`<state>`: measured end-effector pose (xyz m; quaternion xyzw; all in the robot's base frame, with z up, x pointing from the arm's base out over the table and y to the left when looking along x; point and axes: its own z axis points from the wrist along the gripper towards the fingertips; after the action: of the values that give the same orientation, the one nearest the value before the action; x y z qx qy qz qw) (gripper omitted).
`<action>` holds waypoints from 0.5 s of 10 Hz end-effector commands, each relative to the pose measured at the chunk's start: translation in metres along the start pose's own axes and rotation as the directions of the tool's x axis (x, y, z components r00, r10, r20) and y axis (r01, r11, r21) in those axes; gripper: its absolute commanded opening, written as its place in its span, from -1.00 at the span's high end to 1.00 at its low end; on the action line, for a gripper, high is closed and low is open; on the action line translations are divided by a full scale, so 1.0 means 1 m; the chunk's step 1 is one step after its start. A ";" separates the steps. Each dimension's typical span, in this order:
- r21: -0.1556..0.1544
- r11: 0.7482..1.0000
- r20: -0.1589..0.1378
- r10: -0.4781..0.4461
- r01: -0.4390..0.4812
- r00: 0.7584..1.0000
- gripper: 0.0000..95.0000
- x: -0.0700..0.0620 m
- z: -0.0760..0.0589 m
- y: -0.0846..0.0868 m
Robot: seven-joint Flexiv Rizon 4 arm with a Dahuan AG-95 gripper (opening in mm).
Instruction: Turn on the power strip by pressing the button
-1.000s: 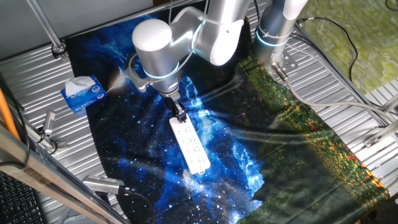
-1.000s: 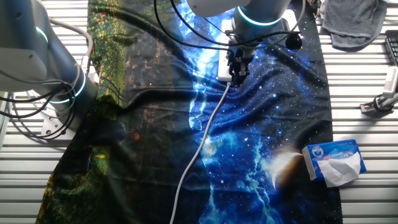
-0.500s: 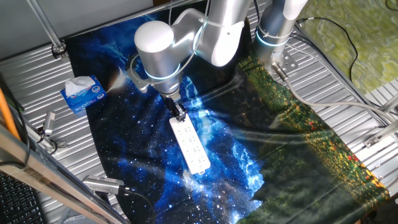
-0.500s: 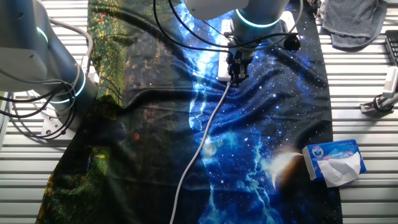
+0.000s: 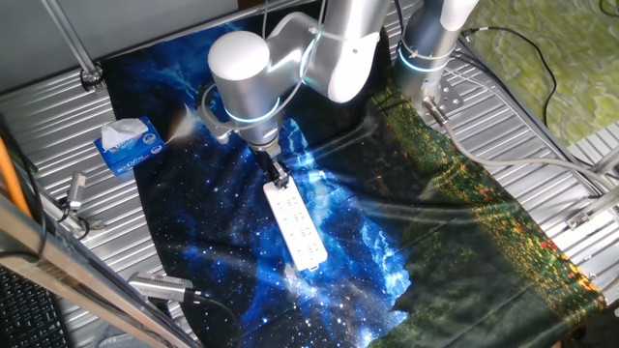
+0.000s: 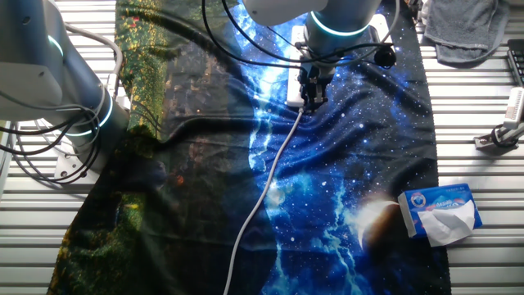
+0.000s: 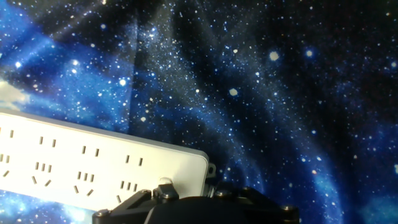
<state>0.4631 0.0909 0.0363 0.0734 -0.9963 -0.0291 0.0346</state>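
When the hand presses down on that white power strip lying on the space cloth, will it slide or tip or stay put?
The power strip lies long and flat, so it probably won't tip. It looks like light, rigid plastic, and the cloth beneath is loose and wrinkled, so an off-vertical push from the hand might skid it or bunch the fabric. Its thin cord trails slack and would likely offer little restraint.
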 end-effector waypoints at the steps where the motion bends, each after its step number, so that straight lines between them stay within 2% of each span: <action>1: -0.001 1.000 -0.001 -0.001 0.001 1.000 0.20 0.000 0.000 0.000; 3: -0.003 1.000 -0.001 -0.001 0.001 1.000 0.20 0.000 0.000 0.000; 4: -0.003 1.000 0.000 -0.002 0.002 1.000 -0.20 0.000 0.000 0.000; 5: -0.005 1.000 0.000 -0.002 0.002 1.000 -0.20 0.000 0.000 0.000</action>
<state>0.4639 0.0912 0.0360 0.0748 -0.9961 -0.0312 0.0344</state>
